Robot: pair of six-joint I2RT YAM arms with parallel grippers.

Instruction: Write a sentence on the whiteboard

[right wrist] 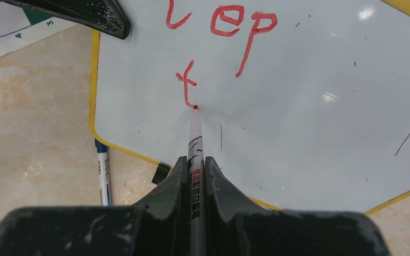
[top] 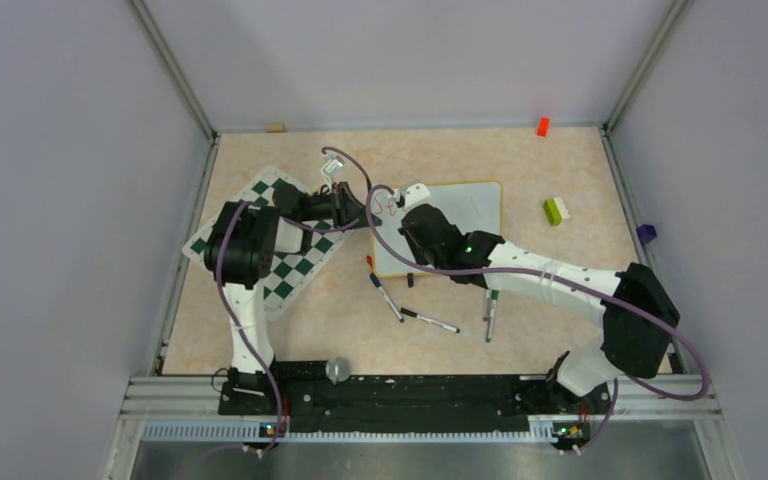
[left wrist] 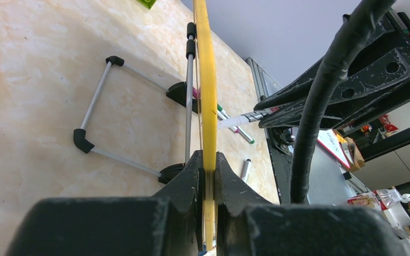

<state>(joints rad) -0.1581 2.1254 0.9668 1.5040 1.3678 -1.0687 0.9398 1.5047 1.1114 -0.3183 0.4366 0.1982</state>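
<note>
view of a writing bench, mid-stroke. the whiteboard [top: 465, 215] sits near the middle of the table [top: 560, 290], just right of the chessboard mat [top: 280, 255]. it is propped on a thin wire stand [left wrist: 99, 114] with black feet. the left gripper [left wrist: 208, 165] is clamped on the board's frame at its left edge, jaws pinching the thin rim from both faces. the right gripper [right wrist: 195, 165] is closed around the barrel of a red marker [right wrist: 195, 136], whose tip touches the board at the foot of a freshly formed "t". the sentence [right wrist: 235, 24] so far shows the letters "ep" of a first line and this single letter below it; most of it is not yet written.

handling, as judged: the board looks light, thin and stiff, with a glossy face that gives little friction, so pen pressure would likely push it or rock it on its stand. the frame edge is the sensible place to grip, clear of the writing area. the marker is slim and rigid, and a mid-barrel hold suits it. four spare markers [top: 430, 321] lie on the table nearer the arm bases.
</note>
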